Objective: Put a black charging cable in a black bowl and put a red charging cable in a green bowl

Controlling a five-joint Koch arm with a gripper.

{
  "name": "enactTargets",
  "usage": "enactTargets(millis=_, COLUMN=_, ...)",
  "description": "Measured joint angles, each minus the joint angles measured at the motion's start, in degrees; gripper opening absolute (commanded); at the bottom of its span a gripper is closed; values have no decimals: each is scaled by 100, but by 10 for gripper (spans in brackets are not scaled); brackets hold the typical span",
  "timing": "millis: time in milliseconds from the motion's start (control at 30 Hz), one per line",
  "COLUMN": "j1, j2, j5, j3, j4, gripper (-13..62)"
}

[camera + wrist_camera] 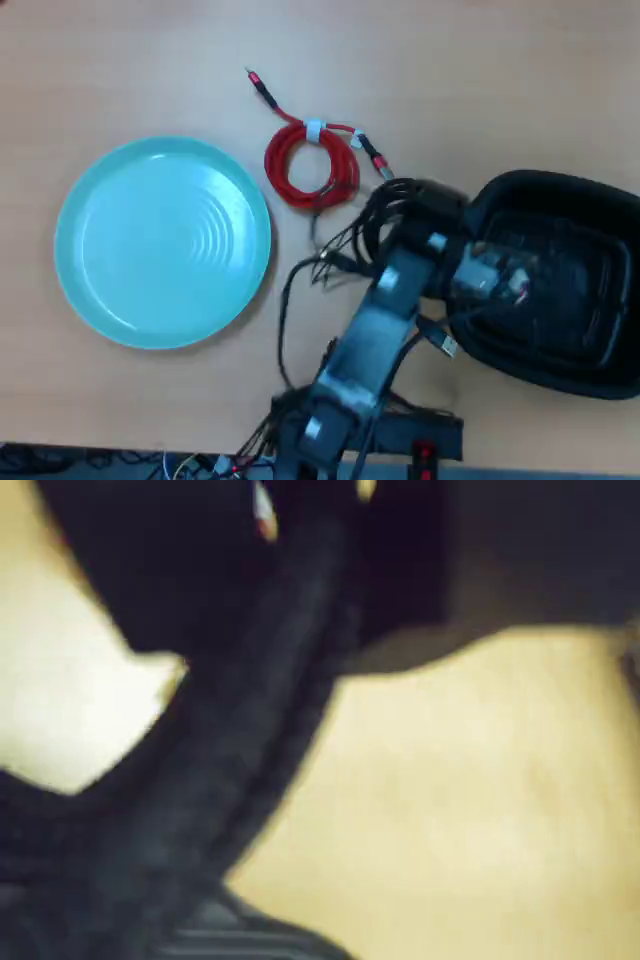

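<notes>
Claw [505, 280] is held over the left part of the black bowl [590, 365] in the overhead view; whether it's open or closed cannot be told, since the arm's head and wires hide the tips. A blurred thick black band [240, 770] crosses the wrist view diagonally w/ pale surface [480, 810] beyond; it may be the bowl's rim or the cable, which cannot be told.

Black charging cable is not clearly made out; a silver-tipped plug [446, 345] is seen at the bowl's left edge, just beside the arm, so the cable is judged to be at or in the bowl.

Red charging cable [310, 165] lies coiled on the surface, above and right of the green bowl [90, 240], apart from it; that bowl is empty.

For a clean drop, the coil should be centred over the bowl's floor & the trailing plug brought inside the rim before release.
</notes>
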Motion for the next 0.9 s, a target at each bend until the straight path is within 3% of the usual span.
enactTargets(millis=333, j1=1151, j2=-1696, j5=35, j3=-703, j4=-308, gripper=-63)
enactTargets(millis=600, j1=1318, j2=-1767, j5=9, j3=-1371, j4=-176, gripper=-62)
enactTargets(millis=900, j1=615, j2=-1564, j5=114, j3=-1371, j4=176, gripper=-63)
